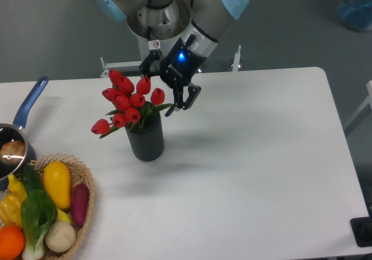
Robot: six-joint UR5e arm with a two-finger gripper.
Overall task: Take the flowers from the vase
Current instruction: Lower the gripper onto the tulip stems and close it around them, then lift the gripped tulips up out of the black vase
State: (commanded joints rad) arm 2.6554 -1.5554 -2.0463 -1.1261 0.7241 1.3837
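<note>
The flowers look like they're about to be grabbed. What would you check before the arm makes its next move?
1. Gripper open: ok, its fingers are spread apart and hold nothing.
2. Gripper lined up with the flowers: cannot tell, it sits at the bunch's upper right side, but one view gives no depth.
3. Flowers seated in the vase: ok, the buds stand out of its mouth.
4. Vase upright on the table: ok.
5. Room around the vase: ok, the basket and saucepan are well off to the left.
</note>
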